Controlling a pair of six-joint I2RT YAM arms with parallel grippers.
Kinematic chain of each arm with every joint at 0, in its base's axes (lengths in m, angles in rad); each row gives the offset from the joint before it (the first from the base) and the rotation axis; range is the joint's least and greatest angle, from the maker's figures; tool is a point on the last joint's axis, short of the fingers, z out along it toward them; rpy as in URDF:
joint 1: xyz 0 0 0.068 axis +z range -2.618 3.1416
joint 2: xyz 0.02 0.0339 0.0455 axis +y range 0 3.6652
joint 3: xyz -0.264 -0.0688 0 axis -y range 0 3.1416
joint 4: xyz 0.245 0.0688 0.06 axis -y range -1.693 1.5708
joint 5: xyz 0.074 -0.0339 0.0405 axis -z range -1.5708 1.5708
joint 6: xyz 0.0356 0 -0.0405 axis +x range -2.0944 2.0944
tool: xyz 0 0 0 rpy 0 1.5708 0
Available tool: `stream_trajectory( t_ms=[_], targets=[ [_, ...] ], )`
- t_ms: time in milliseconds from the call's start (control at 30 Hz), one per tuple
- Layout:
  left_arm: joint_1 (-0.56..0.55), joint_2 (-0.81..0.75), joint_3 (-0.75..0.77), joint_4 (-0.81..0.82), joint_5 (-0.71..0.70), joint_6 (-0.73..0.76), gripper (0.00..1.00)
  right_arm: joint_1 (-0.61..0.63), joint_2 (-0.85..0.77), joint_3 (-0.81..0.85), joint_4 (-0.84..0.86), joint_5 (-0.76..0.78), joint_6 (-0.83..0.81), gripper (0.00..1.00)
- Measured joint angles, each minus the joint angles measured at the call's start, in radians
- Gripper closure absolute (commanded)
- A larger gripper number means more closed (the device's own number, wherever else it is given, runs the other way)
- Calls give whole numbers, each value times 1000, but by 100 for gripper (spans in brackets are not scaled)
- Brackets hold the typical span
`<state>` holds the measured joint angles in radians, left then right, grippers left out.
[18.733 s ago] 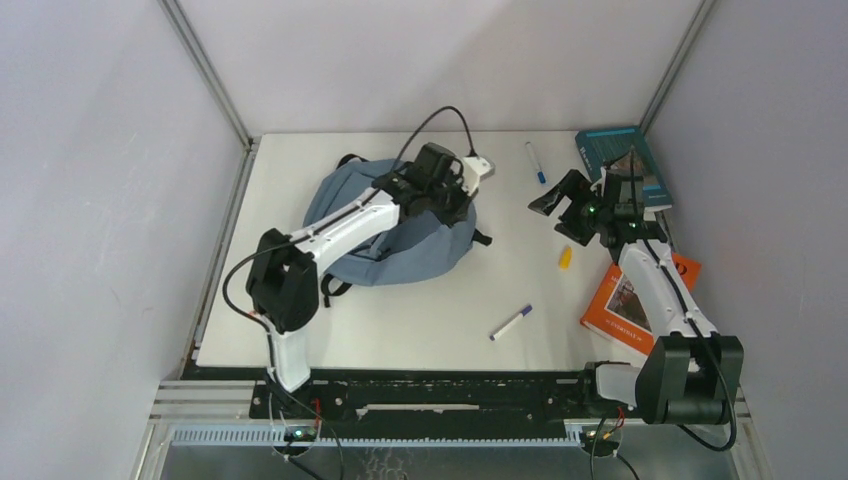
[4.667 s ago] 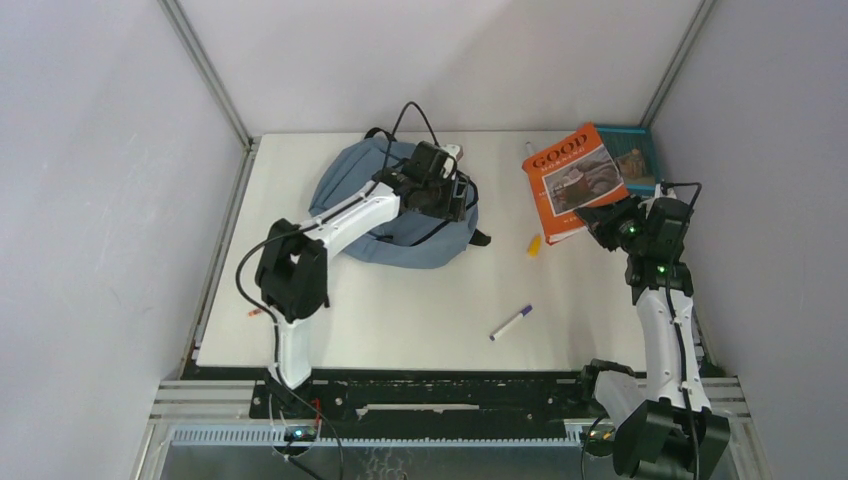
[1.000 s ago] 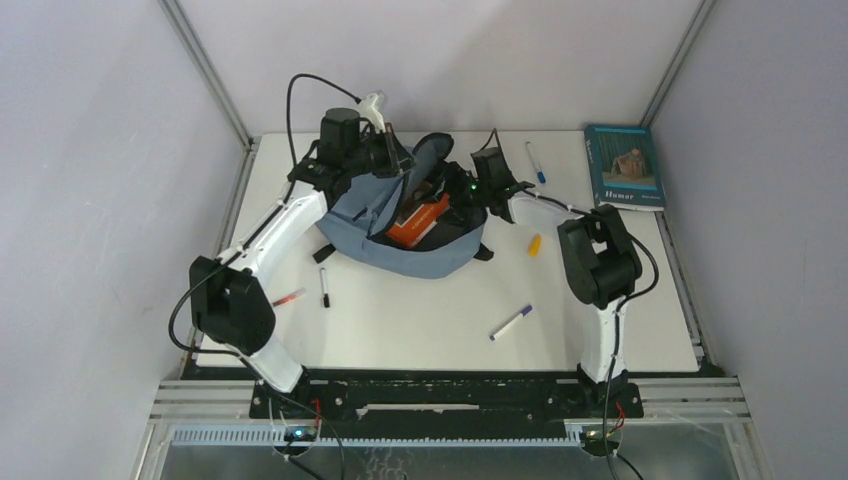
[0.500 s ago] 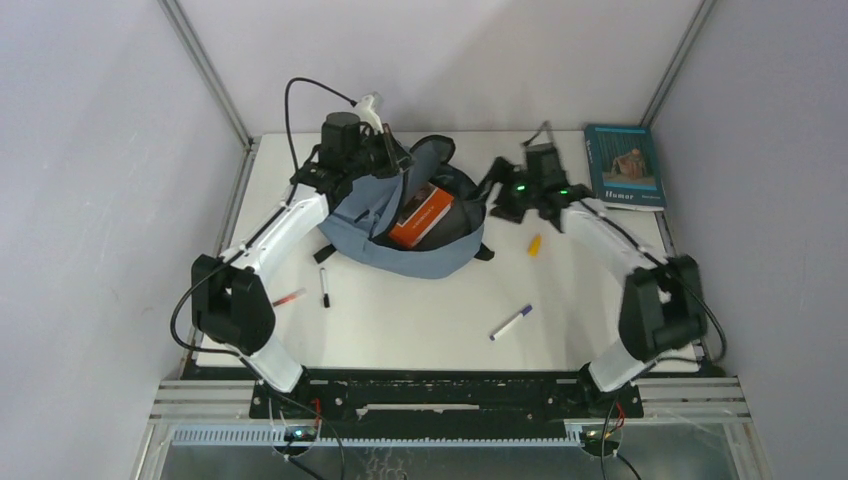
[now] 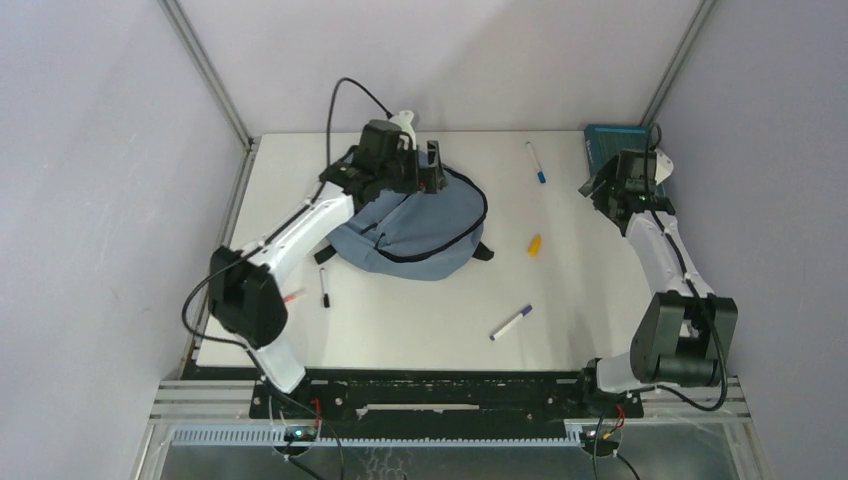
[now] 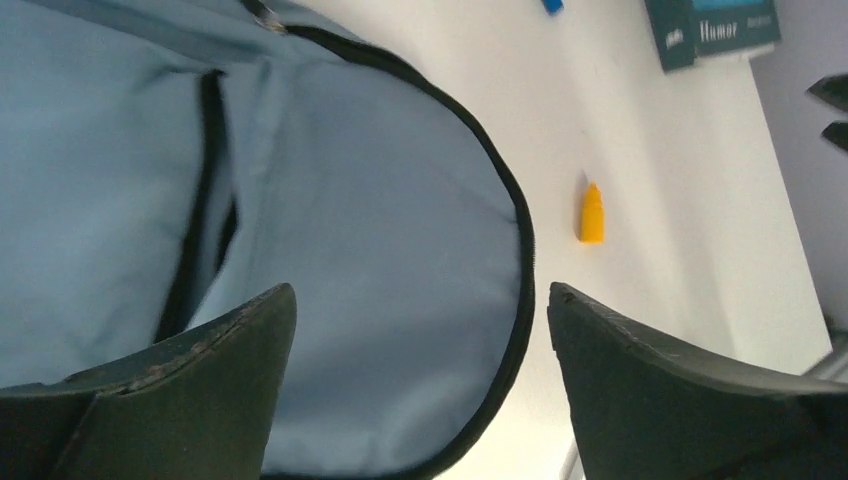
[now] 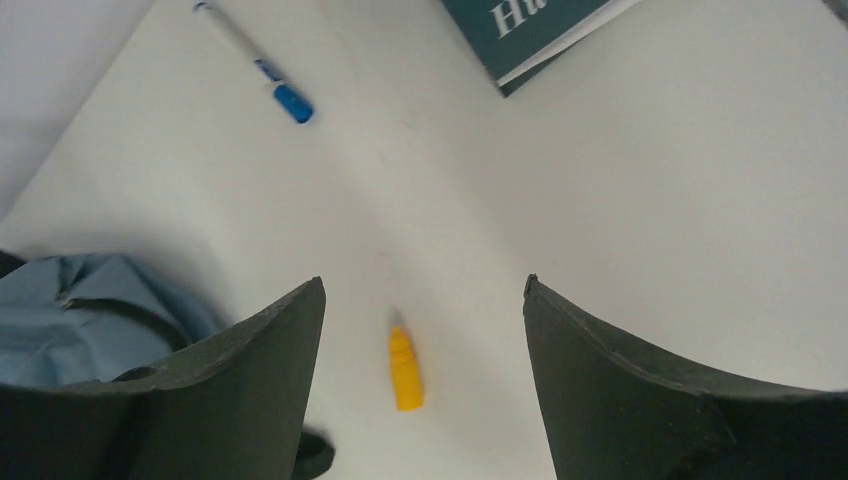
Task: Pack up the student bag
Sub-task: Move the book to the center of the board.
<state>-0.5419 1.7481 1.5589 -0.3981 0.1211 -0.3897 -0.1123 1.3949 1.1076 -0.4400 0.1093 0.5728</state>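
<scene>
Packing at an unfinished stage. From the left, one red pen [image 5: 292, 296] and one black marker [image 5: 324, 288] lie loose on the table [image 5: 420, 330]. The student bag [image 5: 425, 230] rests left of centre towards the far edge, flap down, contents hidden. The left gripper [image 6: 420, 300] hovers over it, jaws wide apart and empty. Further right lie one purple-tipped marker [image 5: 511, 322], one yellow cap-like piece [image 5: 535, 244], one blue-capped marker [image 5: 536, 162] and one teal book [image 5: 603, 140], near the right gripper [image 7: 422, 285], likewise spread and empty. Six items appear left to pack.
</scene>
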Motion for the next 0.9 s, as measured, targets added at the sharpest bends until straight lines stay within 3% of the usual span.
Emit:
stream_trajectory(
  t_ms=[133, 333, 467, 567, 667, 800, 900],
  targets=[
    [12, -149, -9, -33, -79, 34, 0, -12, 113, 55, -4, 60, -44, 19],
    [15, -397, -100, 19, -100, 23, 0, -14, 528, 543, -126, 150, -230, 18],
    [15, -423, -208, 60, -90, -21, 0, -14, 841, 942, -262, 201, -358, 18],
    [15, -383, -255, 53, -84, -49, 0, -11, 969, 1067, -338, 227, -423, 17],
    [15, -352, -271, 43, -82, -65, 1, -11, 1034, 1091, -397, 251, -471, 19],
    [15, -348, -274, 48, -83, -80, 1, -14, 1082, 1107, -430, 288, -504, 30],
    [15, -348, -274, 52, -83, -85, 1, -18, 1084, 1113, -435, 308, -509, 59]
  ],
)
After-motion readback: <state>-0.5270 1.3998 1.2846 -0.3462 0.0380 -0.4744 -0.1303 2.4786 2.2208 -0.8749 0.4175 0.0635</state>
